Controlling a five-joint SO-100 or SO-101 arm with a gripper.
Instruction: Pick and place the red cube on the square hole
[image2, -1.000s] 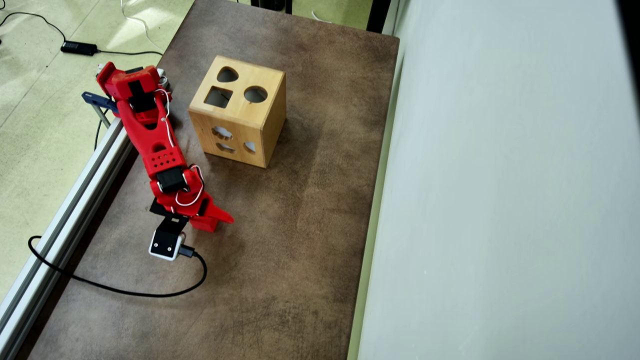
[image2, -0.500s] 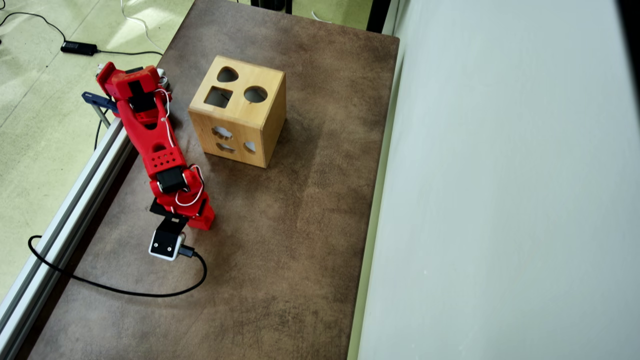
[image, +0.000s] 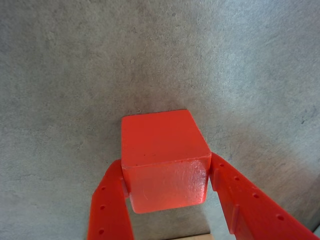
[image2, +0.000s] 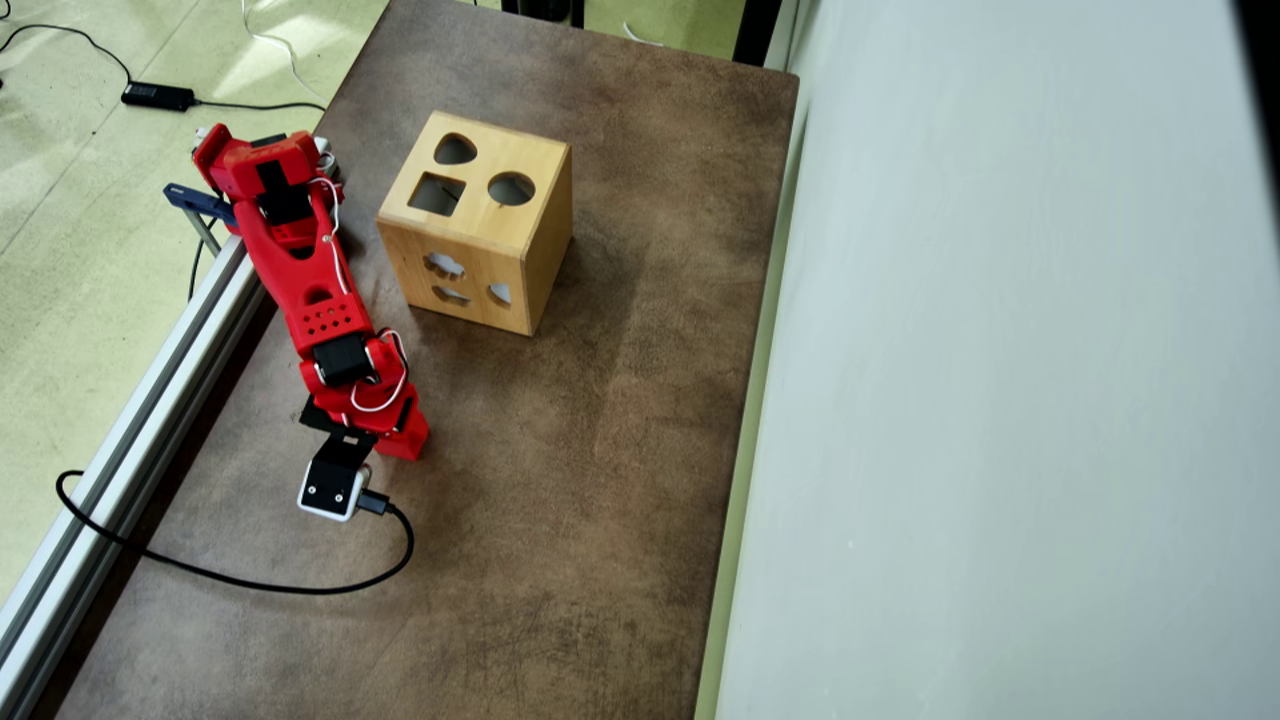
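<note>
The red cube sits between the two red fingers of my gripper, which press on its left and right sides. It stands on the grey-brown table. In the overhead view my gripper is at the end of the red arm, left of the table's middle; the cube cannot be told apart from it there. The wooden box stands up and to the right of the gripper. The square hole is in its top face, at the left.
The box top also has a round hole and a teardrop-like hole. A black cable loops from the wrist camera across the table's lower left. A metal rail runs along the left edge. A pale wall bounds the right.
</note>
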